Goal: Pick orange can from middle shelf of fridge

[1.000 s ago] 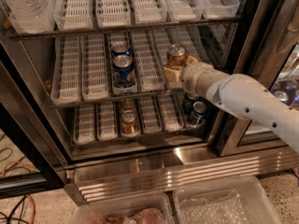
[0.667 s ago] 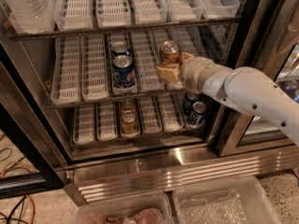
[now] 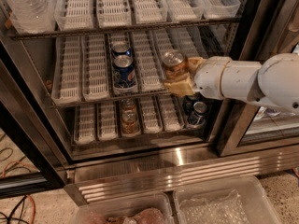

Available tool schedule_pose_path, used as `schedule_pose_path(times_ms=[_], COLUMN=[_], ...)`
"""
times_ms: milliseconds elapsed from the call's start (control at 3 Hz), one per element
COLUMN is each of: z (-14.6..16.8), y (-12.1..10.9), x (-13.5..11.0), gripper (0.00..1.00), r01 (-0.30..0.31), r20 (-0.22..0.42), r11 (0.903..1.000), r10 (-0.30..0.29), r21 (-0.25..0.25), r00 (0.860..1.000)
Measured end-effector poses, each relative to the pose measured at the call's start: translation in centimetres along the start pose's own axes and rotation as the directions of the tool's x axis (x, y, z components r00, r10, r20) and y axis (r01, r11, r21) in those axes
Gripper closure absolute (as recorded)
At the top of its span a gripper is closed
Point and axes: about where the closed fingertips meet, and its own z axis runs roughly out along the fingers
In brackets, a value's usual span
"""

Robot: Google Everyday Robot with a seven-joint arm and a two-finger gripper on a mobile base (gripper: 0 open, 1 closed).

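Observation:
The orange can (image 3: 174, 63) has a coppery body and a silver top. My gripper (image 3: 179, 74) is shut on it and holds it at the front right of the middle shelf (image 3: 84, 73), by the thin front rail. My white arm (image 3: 243, 80) reaches in from the right through the open fridge (image 3: 154, 164). Two dark blue cans (image 3: 124, 68) stand in a white lane tray near the middle of that shelf.
The top shelf (image 3: 121, 6) carries white lane trays and a clear container (image 3: 30, 6). The lower shelf holds two brown cans (image 3: 129, 115) and dark cans (image 3: 196, 112) at the right. The black door frame (image 3: 243, 73) stands right. Two clear bins (image 3: 215, 204) sit on the floor below.
My gripper has moved up and toward the front with the orange can in it. The blue cans have not moved.

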Motion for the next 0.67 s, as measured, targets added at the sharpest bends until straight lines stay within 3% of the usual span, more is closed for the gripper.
schedule_pose_path(times_ms=[667], z=[-3.0], y=[4.1], x=[-1.1], gripper=[1.0], r01=[0.066], r20=[0.002], r11=[0.989], r10=[-0.066], r21=[-0.133], r00=[0.998])
